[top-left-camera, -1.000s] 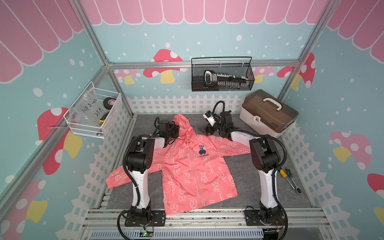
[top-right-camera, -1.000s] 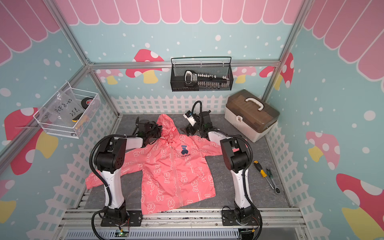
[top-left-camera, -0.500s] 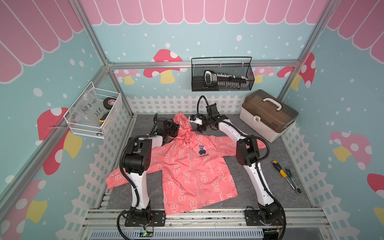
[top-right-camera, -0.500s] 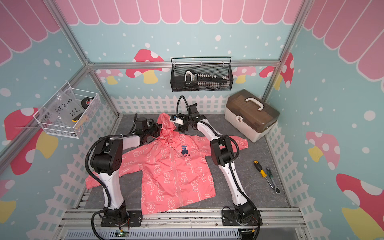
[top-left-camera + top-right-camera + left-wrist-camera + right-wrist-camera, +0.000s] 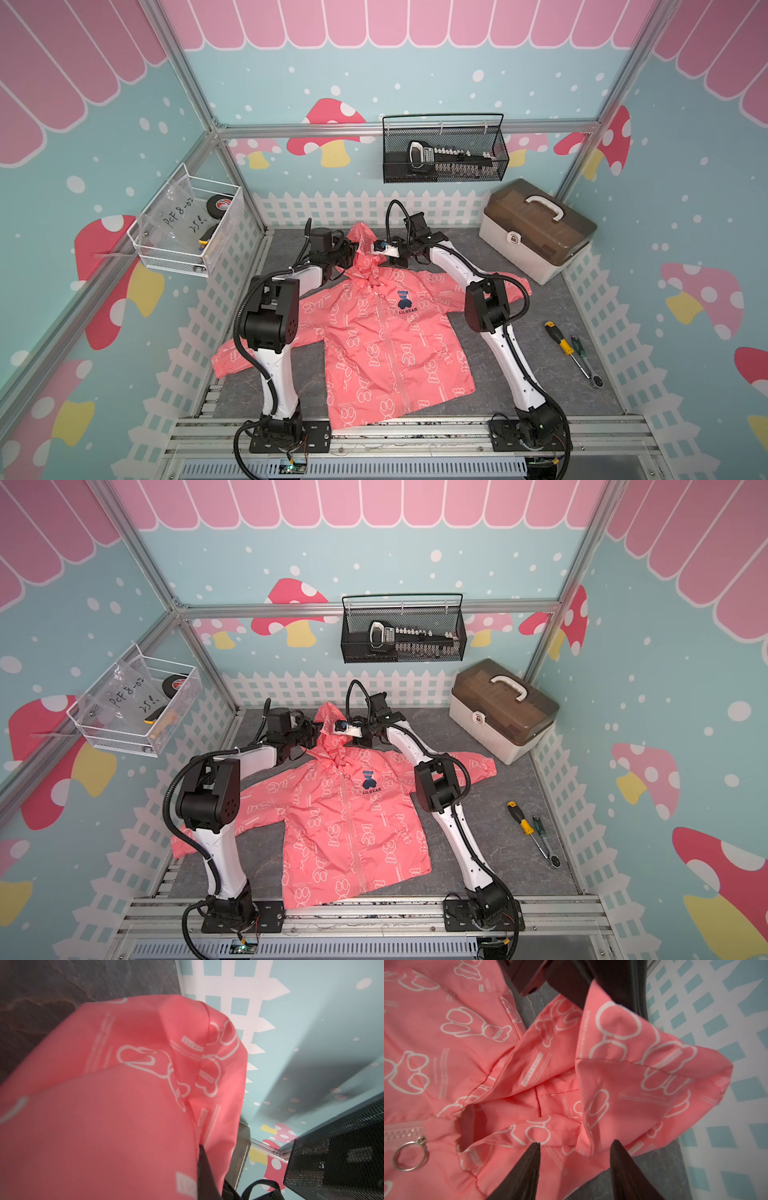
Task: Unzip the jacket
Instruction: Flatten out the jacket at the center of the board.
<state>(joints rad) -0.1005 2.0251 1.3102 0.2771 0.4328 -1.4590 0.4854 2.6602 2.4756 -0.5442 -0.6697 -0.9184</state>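
Now, in both top views the coral-pink, bear-printed hooded jacket lies zipped on the grey tabletop, its hood between the left tool and the right tool, whose arm was folded back a second ago. Left wrist: the left tool pinches hood cloth. Right wrist: the right tool is spread over the hood's edge.

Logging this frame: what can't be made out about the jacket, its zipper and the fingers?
- Left wrist view: the jacket drapes over the left gripper; only one of its fingers shows, hiding the grip spot.
- Right wrist view: past its ring, the zipper runs off the picture edge; whether the right gripper touches fabric is unclear.
- Both top views: the ring is too small to see.
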